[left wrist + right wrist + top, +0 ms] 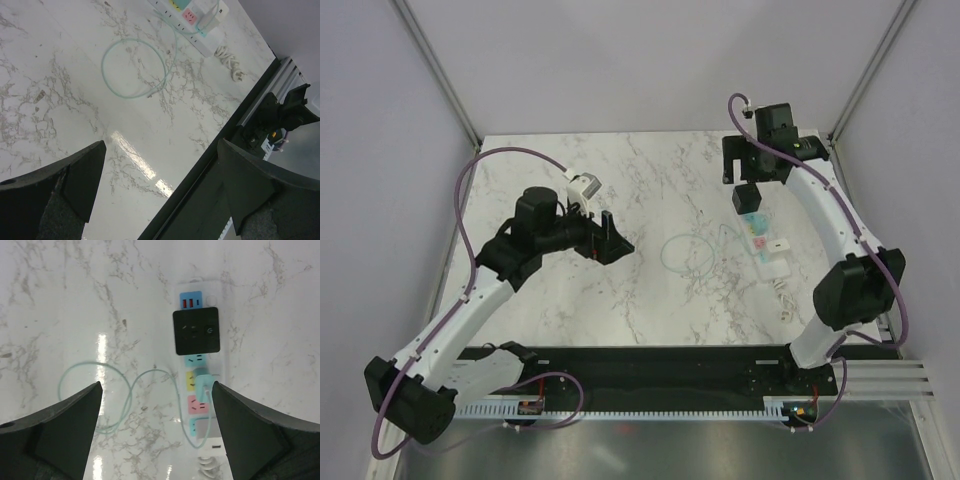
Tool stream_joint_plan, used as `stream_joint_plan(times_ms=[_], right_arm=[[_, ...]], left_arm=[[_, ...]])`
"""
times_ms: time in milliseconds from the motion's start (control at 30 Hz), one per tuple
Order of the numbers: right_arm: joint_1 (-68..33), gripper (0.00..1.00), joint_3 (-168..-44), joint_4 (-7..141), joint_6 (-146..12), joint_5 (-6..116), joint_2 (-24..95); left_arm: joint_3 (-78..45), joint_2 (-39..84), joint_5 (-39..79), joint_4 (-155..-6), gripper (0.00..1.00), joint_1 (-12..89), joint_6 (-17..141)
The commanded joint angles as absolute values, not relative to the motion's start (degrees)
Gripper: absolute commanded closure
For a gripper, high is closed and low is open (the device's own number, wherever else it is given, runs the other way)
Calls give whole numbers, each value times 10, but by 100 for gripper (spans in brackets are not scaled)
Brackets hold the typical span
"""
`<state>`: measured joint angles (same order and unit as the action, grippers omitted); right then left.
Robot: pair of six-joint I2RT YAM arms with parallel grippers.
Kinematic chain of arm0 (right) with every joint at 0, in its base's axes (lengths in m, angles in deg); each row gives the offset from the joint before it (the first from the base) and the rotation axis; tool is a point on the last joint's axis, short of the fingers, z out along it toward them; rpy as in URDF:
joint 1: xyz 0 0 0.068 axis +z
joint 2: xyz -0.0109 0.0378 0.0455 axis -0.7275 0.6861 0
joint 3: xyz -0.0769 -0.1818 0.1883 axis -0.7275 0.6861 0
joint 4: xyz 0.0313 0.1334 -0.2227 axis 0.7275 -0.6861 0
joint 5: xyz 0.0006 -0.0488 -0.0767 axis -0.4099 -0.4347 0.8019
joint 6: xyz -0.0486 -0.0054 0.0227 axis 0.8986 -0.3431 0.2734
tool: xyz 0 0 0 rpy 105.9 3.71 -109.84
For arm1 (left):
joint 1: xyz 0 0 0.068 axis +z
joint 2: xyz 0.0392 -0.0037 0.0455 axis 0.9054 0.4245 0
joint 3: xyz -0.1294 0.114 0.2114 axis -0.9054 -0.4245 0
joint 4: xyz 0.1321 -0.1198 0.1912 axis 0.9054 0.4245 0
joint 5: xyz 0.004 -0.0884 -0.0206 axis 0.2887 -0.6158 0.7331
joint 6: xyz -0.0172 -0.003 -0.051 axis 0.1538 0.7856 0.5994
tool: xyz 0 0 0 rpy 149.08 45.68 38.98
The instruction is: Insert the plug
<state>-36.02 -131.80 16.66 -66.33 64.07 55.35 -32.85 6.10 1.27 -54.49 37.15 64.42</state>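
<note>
plug [196, 331] atop power strip [196, 405] — left gripper [161, 145] and right gripper [156, 390] both wide, empty

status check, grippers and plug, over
Left gripper open, empty. Right gripper open above plug, not holding it. Plug sits on strip. Nothing in the way.

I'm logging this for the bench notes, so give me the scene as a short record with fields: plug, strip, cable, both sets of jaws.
Plug: black cube, flat on the strip, between its blue USB end and the teal socket; looks inserted
Strip: white, on the right side of the table
Cable: pale green, loosely coiled left of the strip
Right jaws: open, above the plug, not touching it
Left jaws: open, over the table, away from the plug
</note>
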Motion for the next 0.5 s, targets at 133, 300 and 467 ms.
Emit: stream_joint_plan(times_ms=[133, 300, 467], right_arm=[[-314, 2, -1125, 341, -785, 604, 321], [-314, 2, -1039, 394, -828, 593, 177], [-314, 2, -1014, 397, -830, 552, 116]], left_arm=[[-280, 11, 4, -557, 0, 373, 680], [-240, -25, 10, -539, 0, 373, 699], [-219, -57, 32, -532, 0, 373, 720]])
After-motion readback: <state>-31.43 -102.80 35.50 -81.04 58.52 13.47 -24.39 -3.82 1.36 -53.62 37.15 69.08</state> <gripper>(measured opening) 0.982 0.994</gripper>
